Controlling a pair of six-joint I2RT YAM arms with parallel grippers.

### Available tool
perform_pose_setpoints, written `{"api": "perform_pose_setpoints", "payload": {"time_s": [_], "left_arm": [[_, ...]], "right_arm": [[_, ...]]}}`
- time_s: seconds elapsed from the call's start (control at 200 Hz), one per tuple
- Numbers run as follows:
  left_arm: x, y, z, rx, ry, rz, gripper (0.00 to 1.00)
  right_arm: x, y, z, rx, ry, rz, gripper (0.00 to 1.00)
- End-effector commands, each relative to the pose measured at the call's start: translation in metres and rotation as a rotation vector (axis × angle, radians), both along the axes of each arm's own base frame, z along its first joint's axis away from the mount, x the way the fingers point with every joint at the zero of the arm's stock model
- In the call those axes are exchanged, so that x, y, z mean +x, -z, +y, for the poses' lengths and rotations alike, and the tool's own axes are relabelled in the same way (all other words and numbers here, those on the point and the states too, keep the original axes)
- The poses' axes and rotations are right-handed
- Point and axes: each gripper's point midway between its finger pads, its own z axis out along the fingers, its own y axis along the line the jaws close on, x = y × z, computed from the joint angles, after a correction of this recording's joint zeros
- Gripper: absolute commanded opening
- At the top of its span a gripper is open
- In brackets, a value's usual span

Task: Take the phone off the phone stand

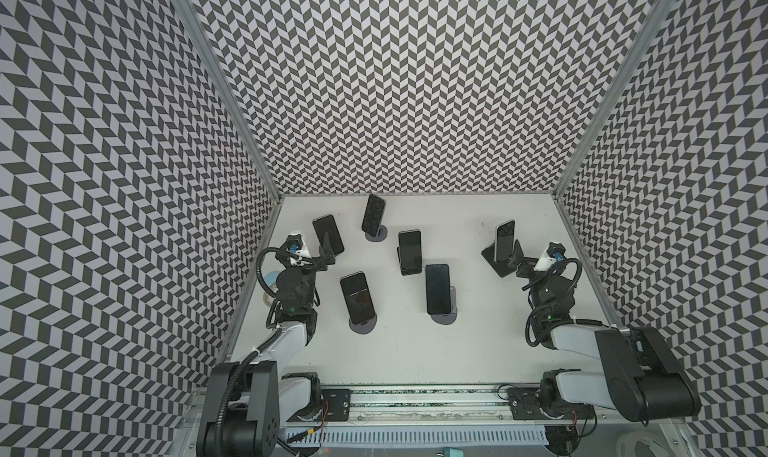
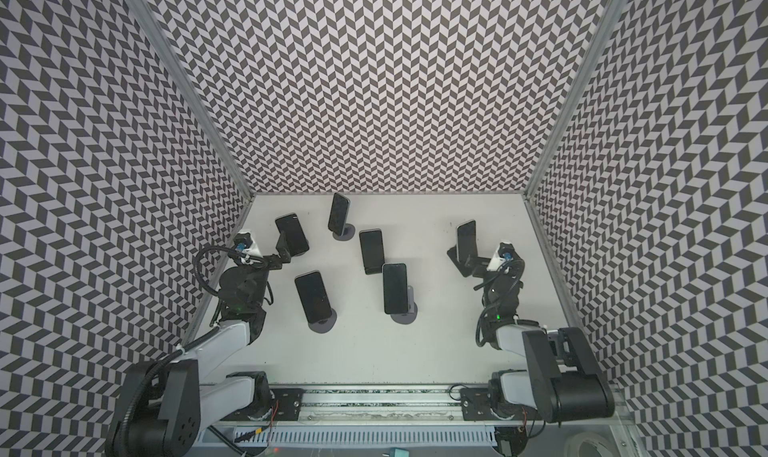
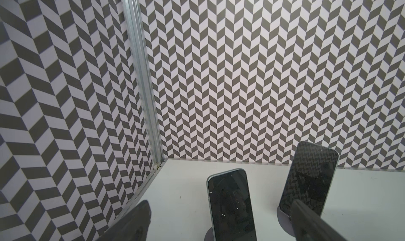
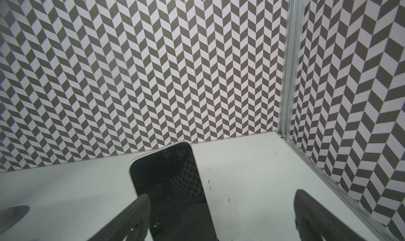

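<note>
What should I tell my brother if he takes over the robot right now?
Left tool: open, empty, beside the far-left phone.
Right tool: open, empty, beside the far-right phone.
All six phones sit on stands on the table.
Done: nothing lifted off yet.
Left: close on a phone and lift it off its stand.

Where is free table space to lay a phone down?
The table's front strip, between the near-left phone, the near-right phone and the rail, is bare. Another gap lies left of the rightmost phone. The back left is crowded.
</note>
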Motion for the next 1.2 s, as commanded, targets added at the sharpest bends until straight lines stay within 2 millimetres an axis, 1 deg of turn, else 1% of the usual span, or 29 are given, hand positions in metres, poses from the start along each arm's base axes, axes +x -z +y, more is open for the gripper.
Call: {"api": "perform_pose_setpoints", "payload": {"time_s": [0.0, 0.07, 0.1, 0.195, 0.275, 0.36, 0.411, 0.491, 0.536, 0.611, 0.706, 0.801, 0.846, 0.921, 0.996, 1.112, 1.197], "left_arm": [[0.000, -0.015, 0.003, 0.019, -0.019, 0.004, 1.00], [-0.002, -0.024, 0.002, 0.033, -0.020, 0.004, 1.00], [-0.003, -0.028, 0.002, 0.036, -0.020, 0.005, 1.00], [-0.009, -0.044, 0.000, 0.051, -0.006, -0.009, 1.00], [-0.017, -0.063, -0.009, 0.069, 0.040, -0.036, 1.00], [-0.026, -0.083, -0.020, 0.079, 0.101, -0.058, 1.00], [-0.030, -0.093, -0.029, 0.084, 0.149, -0.069, 1.00], [-0.039, -0.109, -0.041, 0.070, 0.210, -0.082, 1.00], [-0.045, -0.117, -0.053, 0.068, 0.241, -0.087, 1.00], [-0.057, -0.129, -0.082, 0.064, 0.347, -0.085, 1.00], [-0.074, -0.134, -0.117, 0.054, 0.493, -0.055, 1.00], [-0.090, -0.136, -0.141, 0.049, 0.588, -0.014, 1.00], [-0.097, -0.133, -0.150, 0.063, 0.622, 0.004, 1.00], [-0.106, -0.123, -0.163, 0.105, 0.677, 0.029, 1.00], [-0.114, -0.115, -0.169, 0.139, 0.715, 0.037, 1.00], [-0.121, -0.118, -0.176, 0.159, 0.758, 0.020, 1.00], [-0.121, -0.119, -0.182, 0.168, 0.791, 0.022, 1.00]], "right_arm": [[0.006, -0.024, 0.006, -0.034, -0.040, -0.050, 0.99], [0.008, -0.033, 0.010, -0.036, -0.062, -0.067, 0.99], [0.010, -0.034, 0.012, -0.039, -0.075, -0.059, 0.99], [0.022, -0.040, 0.028, -0.085, -0.159, -0.014, 0.99], [0.031, -0.048, 0.035, -0.117, -0.198, 0.016, 0.99], [0.034, -0.058, 0.040, -0.154, -0.222, 0.023, 0.99], [0.034, -0.068, 0.045, -0.182, -0.248, 0.014, 0.99], [0.031, -0.076, 0.056, -0.224, -0.312, 0.011, 0.99], [0.030, -0.079, 0.063, -0.251, -0.355, 0.018, 0.99], [0.026, -0.088, 0.074, -0.280, -0.417, 0.023, 0.99], [0.025, -0.100, 0.080, -0.294, -0.458, 0.028, 0.99], [0.026, -0.109, 0.084, -0.267, -0.489, 0.073, 0.99], [0.025, -0.109, 0.087, -0.259, -0.509, 0.096, 0.99], [0.022, -0.104, 0.092, -0.248, -0.546, 0.135, 0.99], [0.019, -0.096, 0.095, -0.234, -0.574, 0.170, 0.99], [0.016, -0.080, 0.097, -0.212, -0.594, 0.226, 0.99], [0.015, -0.065, 0.099, -0.212, -0.611, 0.275, 0.99]]}}
